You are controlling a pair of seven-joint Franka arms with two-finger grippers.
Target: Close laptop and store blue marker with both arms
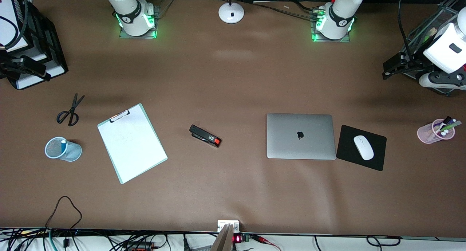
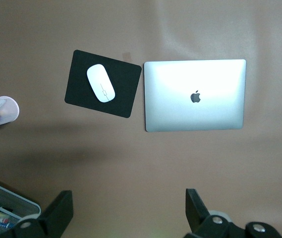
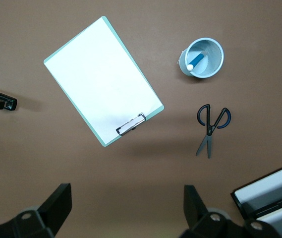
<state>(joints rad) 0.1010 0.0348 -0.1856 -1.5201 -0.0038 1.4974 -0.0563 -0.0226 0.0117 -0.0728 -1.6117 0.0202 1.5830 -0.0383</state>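
Toward the left arm's end of the table we see the laptop lying flat with its lid closed, the black apple logo facing up. Just beside it, closer to that end, a white mouse rests on a black mouse pad. A pink cup of pens stands near the table edge at the same end.

Toward the right arm's end, the blue marker stands inside a light-blue mesh cup; it seems to lean on the cup wall, white tip up. Scissors lie farther from the front camera than the cup, and a clipboard lies beside it. A black stapler lies near the middle of the table.

The left gripper waits high over the bare table near the laptop, with fingers spread wide and holding nothing. The right gripper hangs over the bare table near the clipboard, also spread wide and empty.
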